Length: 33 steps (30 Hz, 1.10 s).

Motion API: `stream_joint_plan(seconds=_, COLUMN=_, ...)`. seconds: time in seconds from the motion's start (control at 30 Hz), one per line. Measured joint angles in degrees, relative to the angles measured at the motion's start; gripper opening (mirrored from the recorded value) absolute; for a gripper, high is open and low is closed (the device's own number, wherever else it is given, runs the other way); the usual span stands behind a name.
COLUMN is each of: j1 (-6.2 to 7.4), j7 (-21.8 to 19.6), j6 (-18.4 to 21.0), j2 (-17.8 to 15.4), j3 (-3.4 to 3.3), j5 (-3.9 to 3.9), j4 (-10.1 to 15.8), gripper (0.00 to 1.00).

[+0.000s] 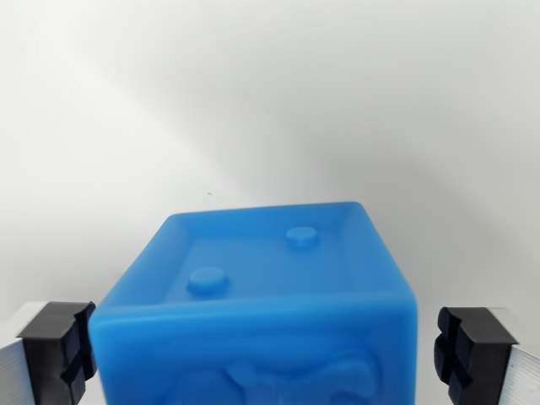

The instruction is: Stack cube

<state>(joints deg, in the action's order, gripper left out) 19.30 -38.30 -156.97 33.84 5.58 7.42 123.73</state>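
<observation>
Two black finger pads (57,350) sit at the bottom corners of the frame, one at lower left, one at lower right, each cut off by the frame edge. The gripper (257,354) is spread wide, its jaws standing on either side of the blue cube (257,287); the left pad is just beside the cube's edge, the right one stands slightly apart. Only the cube's upper part shows, its lower half lost below the frame. On its front face a raised relief figure is cut off and hard to read. Its top face is recessed inside a raised rim and bears two round studs. Beyond it lies a plain white surface (270,101)
</observation>
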Motion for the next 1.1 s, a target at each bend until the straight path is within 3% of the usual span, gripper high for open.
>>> stream_joint_plan(seconds=0.1, j1=0.22, j7=0.00, j6=-0.43, j2=0.60, j3=-0.21, j5=0.00, j4=-0.16, gripper=1.00)
stream_joint_plan(seconds=0.13, j1=0.25, j7=0.00, j6=-0.50, j2=0.72, j3=-0.25, j5=0.00, j4=-0.19, gripper=0.00)
stream_joint_plan(seconds=1.1, j1=0.28, j7=0.00, j6=-0.54, j2=0.76, j3=-0.31, j5=0.00, j4=-0.31, gripper=0.00)
